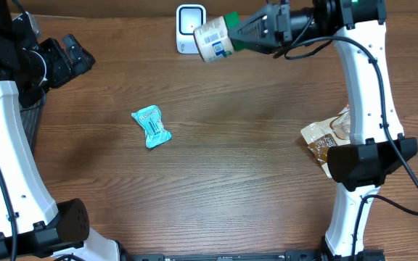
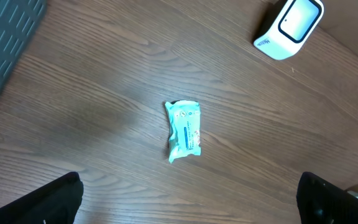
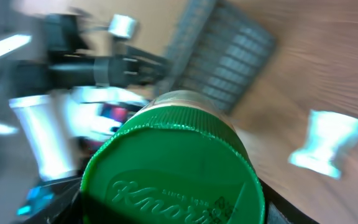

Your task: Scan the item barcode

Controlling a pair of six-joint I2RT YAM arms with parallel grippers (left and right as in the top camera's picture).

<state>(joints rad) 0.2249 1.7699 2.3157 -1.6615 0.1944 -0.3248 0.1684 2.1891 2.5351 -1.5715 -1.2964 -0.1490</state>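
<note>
Pinching a green-lidded jar [image 1: 215, 40] by its cap, the right fingers [image 1: 251, 30] hold it sideways at twelve o'clock, just beside the white scanner [image 1: 189, 27]. At ten o'clock, the left fingers [image 1: 77, 49] spread wide above the table [image 1: 231, 159].

The dark brown wooden bench [image 1: 231, 167] shows matt, streaky grain, the white boxy plastic scanner [image 1: 190, 27] looks smooth and glossy, the teal crinkled plastic packet [image 1: 152, 127] faintly shiny, and the green plastic lid [image 3: 173, 174] of the white-labelled jar [image 1: 215, 40] bears embossed lettering.
</note>
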